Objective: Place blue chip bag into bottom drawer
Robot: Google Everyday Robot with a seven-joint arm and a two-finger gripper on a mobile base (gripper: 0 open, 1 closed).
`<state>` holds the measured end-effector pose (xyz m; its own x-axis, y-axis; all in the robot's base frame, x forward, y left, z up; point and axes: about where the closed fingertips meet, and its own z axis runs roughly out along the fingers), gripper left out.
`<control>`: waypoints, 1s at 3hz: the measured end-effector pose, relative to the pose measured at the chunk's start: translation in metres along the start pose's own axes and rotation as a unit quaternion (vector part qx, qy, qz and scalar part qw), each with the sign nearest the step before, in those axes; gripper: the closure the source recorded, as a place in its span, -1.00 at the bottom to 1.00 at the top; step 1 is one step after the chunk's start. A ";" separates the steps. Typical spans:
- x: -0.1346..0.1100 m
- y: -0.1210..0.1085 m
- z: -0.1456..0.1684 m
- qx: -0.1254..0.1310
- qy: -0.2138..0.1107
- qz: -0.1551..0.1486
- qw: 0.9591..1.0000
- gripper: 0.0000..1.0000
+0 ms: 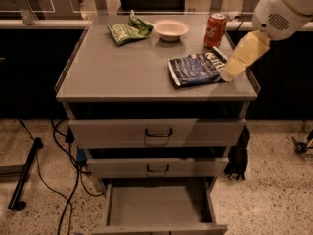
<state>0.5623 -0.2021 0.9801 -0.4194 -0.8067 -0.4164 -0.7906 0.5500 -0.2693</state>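
Setting: speckled floor with a grey metal desk in the middle, seen from above and in front.

1. Blue chip bag: lies flat on the desk's right side, towards the front edge, lettering up.
2. Gripper: cream-coloured, slanting down from a white arm housing above the desk's right rear corner. Its tip is at the desk's right edge, above the right end of the blue chip bag. Whether it is open or closed cannot be told.
3. Red soda can: upright, at the desk's right rear.
4. White bowl: at the desk's rear centre.
5. Green chip bag: crumpled, at the desk's left rear.
6. Top drawer and middle drawer: under the desk top, pushed in, dark bar handles.
7. Bottom drawer: lowest in the desk, pulled out, plain grey inside.
8. Black cables: on the floor left of the desk.
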 end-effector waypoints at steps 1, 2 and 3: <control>-0.016 -0.023 0.022 0.012 -0.011 0.037 0.999 -1.00; -0.016 -0.025 0.026 0.015 -0.009 0.041 0.999 -1.00; -0.016 -0.035 0.048 0.027 0.006 0.061 0.998 -1.00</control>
<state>0.6181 -0.1984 0.9546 -0.5167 -0.7355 -0.4383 -0.7079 0.6549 -0.2646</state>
